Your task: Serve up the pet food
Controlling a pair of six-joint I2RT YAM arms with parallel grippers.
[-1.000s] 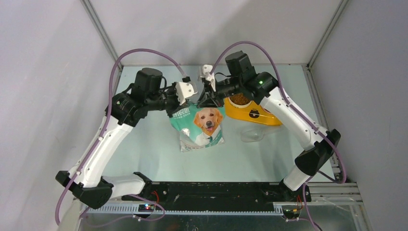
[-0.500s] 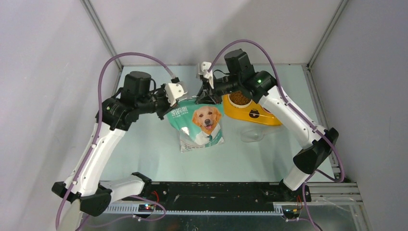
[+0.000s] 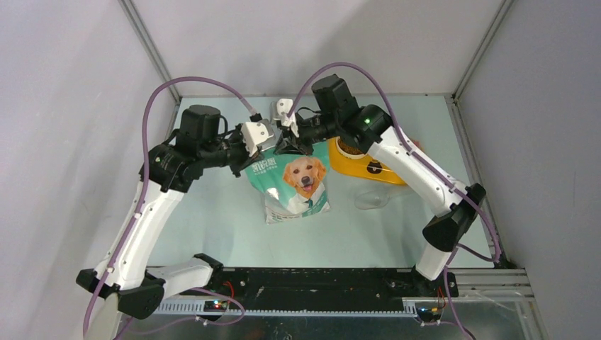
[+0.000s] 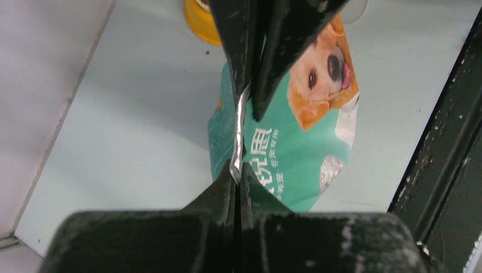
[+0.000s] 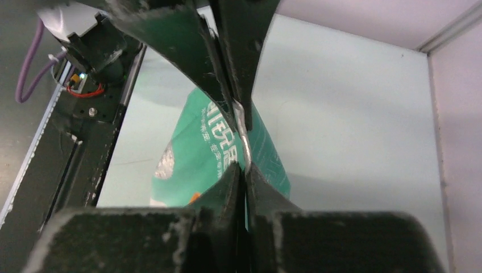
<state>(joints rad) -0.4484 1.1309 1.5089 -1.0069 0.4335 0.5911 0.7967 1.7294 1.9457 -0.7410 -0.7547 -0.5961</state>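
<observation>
Leftward is where the right arm has swung since half a second ago, so the right gripper [image 3: 289,144] now sits just beside the left gripper [image 3: 269,149] at the top of the bag instead of nearer the bag's right corner; the left arm holds the pose it had then.

Both grippers meet along the upper edge of the teal-and-white foil pet-food bag printed with a golden dog [image 3: 294,184], which they hold up over the pale blue-green tabletop [image 3: 212,212]. From the left wrist, the left gripper [image 4: 241,176] is pressed together on the bag's [image 4: 284,153] silvery top seam, no gap between the black fingers [image 4: 227,34]. From the right wrist, the right gripper [image 5: 241,114] likewise pinches the same shiny seam of the bag [image 5: 193,153], fingers [image 5: 244,45] closed onto the foil.

Right of the bag and touching its upper right corner stands the yellow plastic double-bowl feeder [image 3: 372,170]. Brown dry kibble pet food [image 3: 347,148] shows as a heap in the feeder bowl nearest the bag, partly hidden by the right arm. A clear plastic scoop [image 3: 370,200] lies right of the bag, just in front of the feeder.
</observation>
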